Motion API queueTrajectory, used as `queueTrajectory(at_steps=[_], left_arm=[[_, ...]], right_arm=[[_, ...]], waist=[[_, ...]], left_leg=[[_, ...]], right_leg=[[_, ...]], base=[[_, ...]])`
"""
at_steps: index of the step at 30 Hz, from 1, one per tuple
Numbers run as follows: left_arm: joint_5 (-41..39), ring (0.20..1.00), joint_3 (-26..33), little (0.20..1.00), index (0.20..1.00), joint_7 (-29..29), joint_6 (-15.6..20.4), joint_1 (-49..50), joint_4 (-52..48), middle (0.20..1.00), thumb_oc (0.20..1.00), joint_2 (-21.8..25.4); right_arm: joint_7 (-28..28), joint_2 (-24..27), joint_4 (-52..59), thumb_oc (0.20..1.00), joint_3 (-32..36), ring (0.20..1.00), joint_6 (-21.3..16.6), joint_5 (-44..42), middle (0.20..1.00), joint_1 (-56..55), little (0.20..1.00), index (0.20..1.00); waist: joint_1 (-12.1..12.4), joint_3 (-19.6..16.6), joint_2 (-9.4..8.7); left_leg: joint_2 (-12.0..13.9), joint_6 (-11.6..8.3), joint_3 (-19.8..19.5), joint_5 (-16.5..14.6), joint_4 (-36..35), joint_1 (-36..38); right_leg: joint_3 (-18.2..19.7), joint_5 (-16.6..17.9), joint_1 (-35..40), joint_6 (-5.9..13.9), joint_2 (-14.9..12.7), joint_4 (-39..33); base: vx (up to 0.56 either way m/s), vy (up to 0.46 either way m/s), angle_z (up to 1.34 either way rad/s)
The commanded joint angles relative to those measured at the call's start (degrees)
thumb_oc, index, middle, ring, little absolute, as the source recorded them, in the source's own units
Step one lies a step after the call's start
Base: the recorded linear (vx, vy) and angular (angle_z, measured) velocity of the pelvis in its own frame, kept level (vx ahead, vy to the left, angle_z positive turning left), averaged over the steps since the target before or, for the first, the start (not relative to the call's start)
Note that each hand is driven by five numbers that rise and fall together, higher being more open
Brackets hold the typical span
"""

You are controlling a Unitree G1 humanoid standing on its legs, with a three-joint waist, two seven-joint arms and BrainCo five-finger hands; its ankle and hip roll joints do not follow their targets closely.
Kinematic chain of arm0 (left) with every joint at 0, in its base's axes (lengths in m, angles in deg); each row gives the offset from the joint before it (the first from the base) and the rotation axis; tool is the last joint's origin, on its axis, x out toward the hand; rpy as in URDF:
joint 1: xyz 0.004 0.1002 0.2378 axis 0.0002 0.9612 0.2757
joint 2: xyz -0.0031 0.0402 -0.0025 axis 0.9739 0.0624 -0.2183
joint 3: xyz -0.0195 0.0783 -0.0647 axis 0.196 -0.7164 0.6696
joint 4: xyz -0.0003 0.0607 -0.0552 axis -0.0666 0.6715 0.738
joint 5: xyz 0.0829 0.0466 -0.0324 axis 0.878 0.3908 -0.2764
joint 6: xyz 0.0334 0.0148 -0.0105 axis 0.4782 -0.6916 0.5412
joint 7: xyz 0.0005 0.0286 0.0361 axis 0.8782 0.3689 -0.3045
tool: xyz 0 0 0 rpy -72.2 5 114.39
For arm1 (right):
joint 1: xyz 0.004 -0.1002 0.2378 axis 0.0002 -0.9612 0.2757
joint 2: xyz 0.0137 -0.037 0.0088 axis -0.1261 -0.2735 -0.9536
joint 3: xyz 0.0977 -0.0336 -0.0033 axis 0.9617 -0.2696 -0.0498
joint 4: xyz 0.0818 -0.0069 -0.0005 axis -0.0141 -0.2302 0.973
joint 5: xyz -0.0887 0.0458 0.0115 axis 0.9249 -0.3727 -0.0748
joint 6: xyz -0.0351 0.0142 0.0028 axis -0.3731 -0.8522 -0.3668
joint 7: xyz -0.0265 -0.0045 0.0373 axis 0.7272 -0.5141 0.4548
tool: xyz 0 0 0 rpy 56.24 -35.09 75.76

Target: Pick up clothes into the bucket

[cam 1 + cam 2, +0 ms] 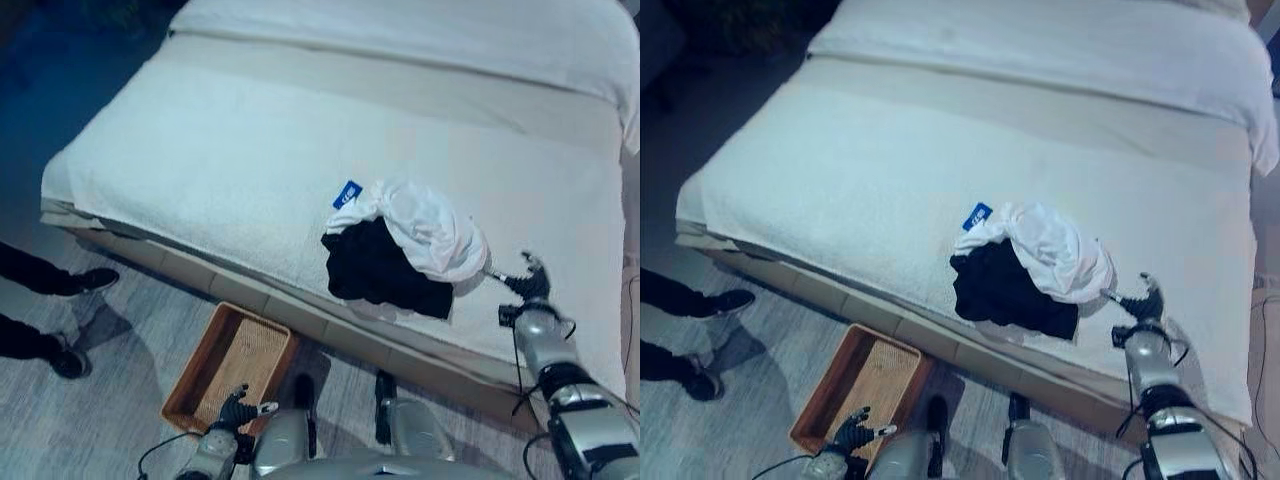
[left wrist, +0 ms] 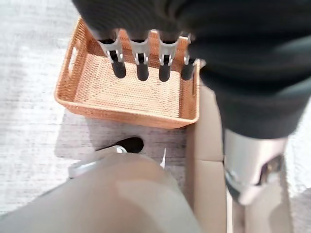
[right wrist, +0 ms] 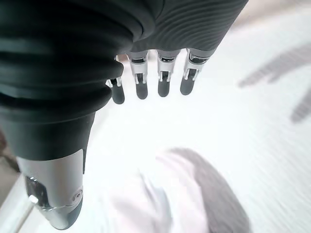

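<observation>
A person's dark shoes and trouser legs (image 1: 50, 320) stood on the grey floor at far left. The shallow rectangular woven wicker basket (image 1: 228, 362) sat on the floor against the bed's near edge, holding nothing. The left hand (image 1: 238, 408) hovered just above its near rim, fingers (image 2: 141, 68) relaxed and straight, holding nothing. On the wide bed with its white textured cover (image 1: 230, 150) lay the clothes: a crumpled black garment (image 1: 380, 270) partly overlapped by a white garment (image 1: 430, 230), a small blue tag (image 1: 347, 194) beside them. The right hand (image 1: 528, 280) was just beside the pile's right edge, fingers (image 3: 163, 80) loose, not touching cloth. Judged step: reach, grasp not yet made. Next move calls for closing on the white garment, then carrying it down to the basket.
</observation>
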Motion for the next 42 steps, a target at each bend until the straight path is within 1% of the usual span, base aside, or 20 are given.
queueTrajectory(at_steps=[1,3,4,6,7,8,12,13,15,16,21,25,29,34,35,36,37,38,39,42], left_arm=[[-3.5,1.000,-2.8,1.000,1.000,-2.7,2.3,-0.9,-3.4,1.000,1.000,-2.6],[-3.7,1.000,-3.1,1.000,1.000,-3.3,2.5,-1.3,-3.9,1.000,1.000,-2.4],[-3.8,1.000,-3.9,1.000,1.000,-4.3,2.5,-2.3,-4.5,1.000,1.000,-1.8],[-3.9,1.000,-4.1,1.000,1.000,-4.8,2.4,-3.0,-4.6,1.000,1.000,-1.6],[-4.2,1.000,-4.9,1.000,1.000,-5.7,2.6,-4.0,-5.0,1.000,1.000,-1.0],[-4.3,1.000,-4.9,1.000,1.000,-5.7,2.6,-4.1,-5.0,1.000,1.000,-1.1],[-5.8,1.000,-6.3,1.000,1.000,-6.9,2.9,-6.6,-5.8,1.000,1.000,-0.7],[-6.4,1.000,-7.0,1.000,1.000,-7.1,3.1,-7.7,-6.2,1.000,1.000,-0.7],[-6.6,1.000,-7.4,1.000,1.000,-7.2,3.3,-8.3,-6.4,1.000,1.000,-0.8],[-6.8,1.000,-8.5,1.000,1.000,-7.3,3.2,-9.5,-6.5,1.000,1.000,-1.0],[-6.7,1.000,-10.8,1.000,1.000,-7.2,3.2,-11.7,-6.8,1.000,1.000,-1.5],[-7.1,1.000,-12.5,1.000,1.000,-6.6,3.4,-13.5,-7.8,1.000,1.000,-2.2],[-7.8,1.000,-13.5,1.000,1.000,-5.6,3.4,-14.0,-8.9,1.000,1.000,-3.0],[-7.3,1.000,-13.8,1.000,1.000,-5.3,3.2,-14.9,-8.7,1.000,1.000,-2.9],[-7.0,1.000,-13.9,1.000,1.000,-5.3,3.2,-15.0,-8.6,1.000,1.000,-2.7],[-6.9,1.000,-13.9,1.000,1.000,-5.4,3.3,-15.2,-8.4,1.000,1.000,-2.7],[-6.8,1.000,-13.6,1.000,1.000,-5.7,3.3,-15.4,-8.1,1.000,1.000,-2.6],[-6.8,1.000,-13.6,1.000,1.000,-5.7,3.3,-15.4,-8.1,1.000,1.000,-2.6],[-6.7,1.000,-13.5,1.000,1.000,-5.8,3.3,-15.6,-7.7,1.000,1.000,-2.6],[-6.7,1.000,-13.2,1.000,1.000,-6.3,3.5,-15.7,-7.1,1.000,1.000,-2.5]], right_arm=[[-6.9,1.7,3.2,1.000,-2.3,1.000,-0.6,4.2,1.000,5.4,1.000,1.000],[-8.2,2.5,2.9,1.000,-3.0,1.000,-0.5,5.0,1.000,7.8,1.000,1.000],[-10.4,4.3,1.9,1.000,-4.4,1.000,-0.1,6.2,1.000,11.8,1.000,1.000],[-11.2,5.0,1.2,1.000,-5.1,1.000,-0.1,6.3,1.000,14.1,1.000,1.000],[-12.1,6.9,-1.6,1.000,-6.9,1.000,0.3,6.4,1.000,18.6,1.000,1.000],[-12.1,6.9,-1.7,1.000,-7.0,1.000,0.2,6.4,1.000,18.8,1.000,1.000],[-12.8,9.9,-7.8,1.000,-10.8,1.000,1.2,5.9,1.000,27.4,1.000,1.000],[-12.4,10.7,-10.4,1.000,-12.6,1.000,1.5,5.9,1.000,30.4,1.000,1.000],[-12.6,11.1,-11.2,1.000,-13.7,1.000,1.6,6.0,1.000,32.2,1.000,1.000],[-11.9,11.7,-13.4,1.000,-16.3,1.000,2.2,6.9,1.000,34.7,1.000,1.000],[-9.0,12.5,-17.8,1.000,-21.0,1.000,3.7,9.2,1.000,38.4,1.000,1.000],[-3.8,13.2,-22.2,1.000,-24.5,1.000,5.3,10.7,1.000,40.6,1.000,1.000],[-2.1,13.7,-24.0,1.000,-23.7,1.000,5.6,8.7,1.000,40.9,1.000,1.000],[-1.1,14.9,-24.2,1.000,-23.9,1.000,5.5,8.5,1.000,41.3,1.000,1.000],[-0.8,15.0,-24.0,0.598,-24.0,0.598,5.4,8.6,0.598,41.3,0.598,0.598],[-0.9,15.1,-24.0,0.558,-24.0,0.558,5.4,8.6,0.558,41.5,0.558,0.558],[-1.2,15.0,-23.5,0.445,-24.1,0.445,5.0,8.4,0.445,41.8,0.445,0.445],[-1.2,15.0,-23.5,0.256,-24.1,0.256,5.0,8.4,0.256,41.8,0.256,0.256],[-1.5,14.9,-23.1,0.200,-23.8,0.200,4.8,8.0,0.200,41.8,0.200,0.200],[-2.7,14.8,-21.4,0.200,-23.8,0.200,4.0,7.2,0.200,42.4,0.200,0.200]], waist=[[0.2,2.6,-2.89],[0.4,3.5,-2.80],[0.5,5.3,-2.76],[0.4,6.0,-2.77],[0.6,7.6,-2.78],[0.5,7.6,-2.75],[0.6,10.8,-2.38],[0.9,11.8,-2.23],[0.9,12.5,-2.13],[1.1,12.8,-1.84],[1.5,12.8,-1.05],[2.1,12.8,-0.14],[2.8,12.8,0.71],[3.0,12.8,1.15],[3.0,12.8,1.14],[3.0,12.8,1.12],[2.9,12.8,0.97],[2.9,12.8,0.97],[2.9,12.8,0.84],[2.8,12.8,0.67]], left_leg=[[-3.1,2.83,-0.2,-4.2,7.6,-5.0],[-3.1,3.00,0.0,-4.6,9.1,-6.4],[-3.1,3.28,0.2,-4.9,11.0,-8.5],[-3.2,3.34,0.3,-5.1,12.0,-9.8],[-3.3,3.43,0.3,-5.2,13.7,-11.9],[-3.3,3.43,0.4,-5.2,13.8,-12.1],[-3.8,3.30,0.2,-5.2,16.1,-15.9],[-3.9,3.19,-0.1,-4.6,16.3,-17.2],[-4.0,3.14,-0.2,-4.8,16.9,-17.9],[-4.1,3.02,-0.4,-4.2,16.7,-19.6],[-4.4,2.61,-1.3,-2.5,15.5,-22.4],[-4.9,2.28,-2.4,-1.2,13.9,-24.2],[-5.3,2.18,-3.2,-0.4,12.6,-24.6],[-5.6,2.04,-3.9,0.3,11.0,-24.5],[-5.6,2.03,-4.0,0.4,10.8,-24.5],[-5.7,2.02,-4.0,0.4,10.6,-24.4],[-5.7,2.02,-4.0,0.5,10.3,-24.2],[-5.7,2.02,-4.0,0.5,10.3,-24.2],[-5.7,2.04,-4.0,0.6,10.2,-24.0],[-5.6,1.92,-4.0,0.8,9.6,-23.3]], right_leg=[[4.8,0.6,0.5,3.16,-2.5,-0.5],[5.3,0.3,-1.1,3.13,-2.6,1.2],[5.7,-0.3,-3.5,2.98,-2.7,3.7],[6.1,-0.5,-5.0,2.98,-2.8,5.0],[6.2,-0.8,-7.1,2.89,-3.1,6.9],[6.2,-0.9,-7.3,2.89,-3.1,7.0],[5.9,-1.9,-11.3,2.61,-3.5,10.9],[5.7,-1.7,-12.7,2.47,-3.9,11.5],[5.5,-2.0,-13.5,2.43,-3.9,12.2],[5.2,-2.1,-15.3,2.31,-4.2,13.0],[4.1,-2.0,-18.4,2.23,-5.0,13.7],[3.0,-1.9,-20.5,2.11,-5.7,14.1],[2.0,-1.9,-21.0,2.13,-6.4,14.0],[1.5,-1.7,-21.4,2.36,-7.0,13.7],[1.5,-1.6,-21.3,2.41,-7.1,13.5],[1.4,-1.5,-21.3,2.39,-7.2,13.4],[1.4,-1.4,-21.1,2.44,-7.1,13.1],[1.4,-1.4,-21.1,2.44,-7.1,13.1],[1.5,-1.2,-20.8,2.51,-7.2,12.9],[1.5,-0.9,-20.2,2.72,-7.2,12.2]], base=[[-0.11,0.076,-0.09],[-0.09,0.047,-0.07],[-0.07,0.021,-0.02],[-0.09,0.020,-0.04],[-0.09,0.012,-0.07],[-0.08,0.000,-0.06],[-0.07,-0.008,0.03],[-0.05,-0.019,0.05],[-0.04,-0.031,0.07],[-0.03,-0.033,0.08],[-0.01,-0.036,0.11],[0.00,-0.040,0.20],[0.02,-0.032,0.17],[0.01,-0.009,0.10],[0.01,-0.003,0.08],[0.01,0.004,0.07],[0.00,0.008,0.07],[0.00,0.006,0.07],[0.00,0.004,0.05],[0.00,0.004,0.01]])
